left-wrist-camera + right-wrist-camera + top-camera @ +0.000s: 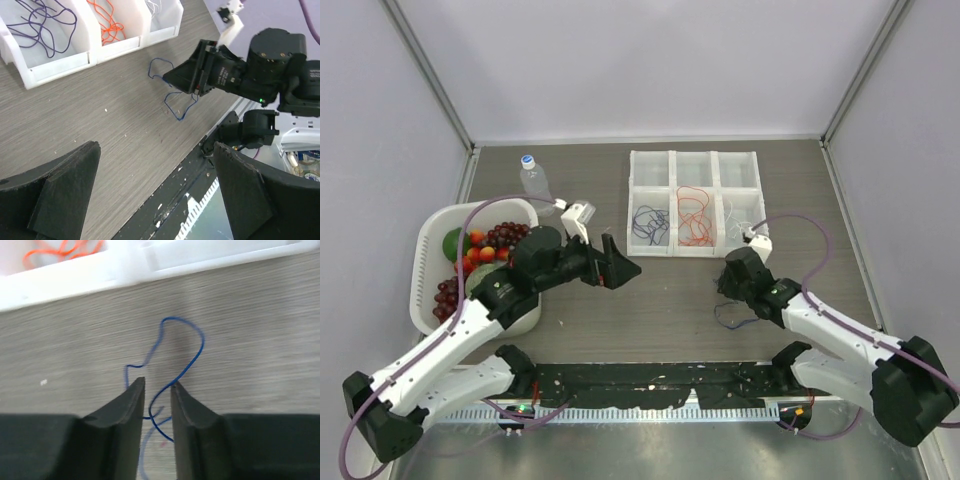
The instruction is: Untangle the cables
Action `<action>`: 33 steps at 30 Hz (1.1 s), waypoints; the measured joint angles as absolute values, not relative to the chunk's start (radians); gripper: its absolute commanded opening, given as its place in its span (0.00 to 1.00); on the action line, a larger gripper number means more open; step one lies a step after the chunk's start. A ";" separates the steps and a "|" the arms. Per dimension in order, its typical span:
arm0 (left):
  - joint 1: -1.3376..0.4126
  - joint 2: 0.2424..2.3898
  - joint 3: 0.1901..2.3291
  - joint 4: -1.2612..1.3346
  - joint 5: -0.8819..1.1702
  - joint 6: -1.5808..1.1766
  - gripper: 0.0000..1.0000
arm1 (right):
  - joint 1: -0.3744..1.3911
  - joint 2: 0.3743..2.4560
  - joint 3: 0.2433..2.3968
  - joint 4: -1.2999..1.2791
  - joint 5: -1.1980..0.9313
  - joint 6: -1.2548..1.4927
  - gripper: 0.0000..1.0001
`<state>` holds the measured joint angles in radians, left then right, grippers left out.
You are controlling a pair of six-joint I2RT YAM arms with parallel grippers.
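The left gripper is standing wide open, low in its wrist view, holding nothing. The right gripper is leaving only a narrow gap, and the blue cable on the table is passing through it. The orange cable and the purple cable are lying in the white tray, upper centre.

Blue cable, orange cable, white tray

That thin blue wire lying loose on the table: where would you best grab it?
Probably pinch the blue wire where its strands draw close below the loop, coming straight down. It lies only partly on the table, and the right gripper has one strand between its fingers there.
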<state>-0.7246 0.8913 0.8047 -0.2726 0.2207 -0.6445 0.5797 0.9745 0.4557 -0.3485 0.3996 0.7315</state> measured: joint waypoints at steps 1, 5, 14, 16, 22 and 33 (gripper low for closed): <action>-0.725 0.865 0.805 -0.290 0.216 -0.641 1.00 | 0.583 0.998 0.455 -0.307 0.333 0.704 0.13; -0.725 0.815 0.804 -0.343 0.196 -0.623 1.00 | 0.647 1.068 0.457 -0.178 0.199 0.652 0.01; -0.725 0.801 0.763 -0.387 0.173 -0.618 1.00 | 1.066 1.391 0.724 -0.067 0.158 0.615 0.33; -0.725 0.801 0.741 -0.385 0.171 -0.625 0.99 | 1.110 1.408 0.758 -0.054 0.169 0.628 0.43; -0.725 0.816 0.632 -0.343 0.173 -0.668 0.93 | 1.112 1.272 0.642 -0.051 0.239 0.714 0.66; -0.725 0.944 0.585 -0.360 0.081 -0.708 0.96 | 1.105 0.970 0.265 0.143 0.311 0.894 0.84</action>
